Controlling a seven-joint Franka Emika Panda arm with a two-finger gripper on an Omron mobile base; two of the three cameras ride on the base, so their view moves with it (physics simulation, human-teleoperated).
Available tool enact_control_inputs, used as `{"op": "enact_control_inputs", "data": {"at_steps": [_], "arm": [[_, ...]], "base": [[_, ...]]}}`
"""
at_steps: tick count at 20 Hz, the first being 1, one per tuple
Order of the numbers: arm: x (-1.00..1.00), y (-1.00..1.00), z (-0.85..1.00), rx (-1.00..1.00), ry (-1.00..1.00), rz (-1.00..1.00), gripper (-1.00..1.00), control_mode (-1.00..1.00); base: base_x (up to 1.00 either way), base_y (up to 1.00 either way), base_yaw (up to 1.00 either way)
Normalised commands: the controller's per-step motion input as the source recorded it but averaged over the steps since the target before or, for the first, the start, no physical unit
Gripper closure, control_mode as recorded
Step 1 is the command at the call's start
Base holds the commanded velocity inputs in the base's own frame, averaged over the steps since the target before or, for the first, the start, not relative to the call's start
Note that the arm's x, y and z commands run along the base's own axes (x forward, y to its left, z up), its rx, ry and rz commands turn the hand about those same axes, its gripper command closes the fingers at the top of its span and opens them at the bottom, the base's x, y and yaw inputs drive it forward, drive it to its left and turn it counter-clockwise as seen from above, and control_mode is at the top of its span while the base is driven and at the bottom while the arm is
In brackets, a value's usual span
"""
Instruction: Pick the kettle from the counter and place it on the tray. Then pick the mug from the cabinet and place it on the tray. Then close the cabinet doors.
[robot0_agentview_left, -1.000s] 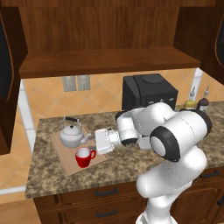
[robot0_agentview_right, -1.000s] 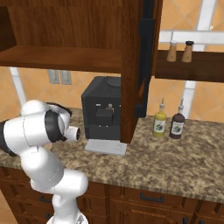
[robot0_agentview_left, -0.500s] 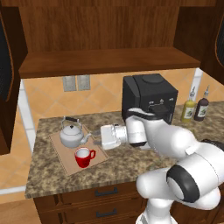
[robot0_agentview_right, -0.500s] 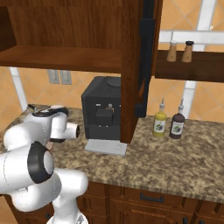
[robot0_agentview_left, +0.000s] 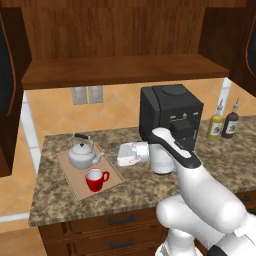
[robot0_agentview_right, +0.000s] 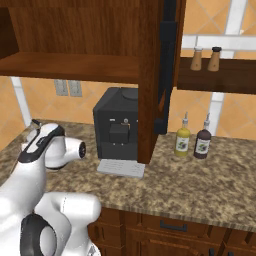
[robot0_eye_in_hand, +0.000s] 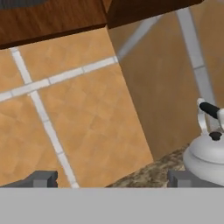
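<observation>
Kettle (robot0_agentview_left: 83, 155) and mug (robot0_agentview_left: 95, 179) on tray (robot0_agentview_left: 113, 175), left view | right view: two bottles (robot0_agentview_right: 193, 142), labels unreadable | hand (robot0_eye_in_hand: 111, 178) wide open, empty

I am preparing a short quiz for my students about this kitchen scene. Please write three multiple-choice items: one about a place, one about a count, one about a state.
1. Where does the mug stand?
A. on the tray, beside the kettle
B. on the cabinet shelf
C. in front of the coffee machine

2. How many bottles stand on the counter?
A. one
B. two
C. four

3. What is the state of the gripper?
A. shut on the mug
B. shut on the kettle
C. open, holding nothing

Answers:
1 A: both rest on the wooden board.
2 B: one yellow, one dark.
3 C: its fingertips stand far apart in the hand view.
</observation>
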Motion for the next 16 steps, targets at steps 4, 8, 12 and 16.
{"op": "enact_control_inputs", "data": {"at_steps": [4, 8, 12, 16], "arm": [[0.01, 0.0, 0.0, 0.0, 0.03, 0.0, -1.0, -1.0], [-0.04, 0.0, 0.03, -0.01, 0.06, -0.03, -1.0, -1.0], [-0.04, 0.0, 0.36, -0.12, 0.32, -0.19, -1.0, -1.0], [-0.03, -0.1, 0.44, -0.23, 0.51, -0.28, -1.0, -1.0]], "base": [[0.0, 0.0, 0.0], [0.0, 0.0, 0.0], [0.0, 0.0, 0.0], [0.0, 0.0, 0.0]]}}
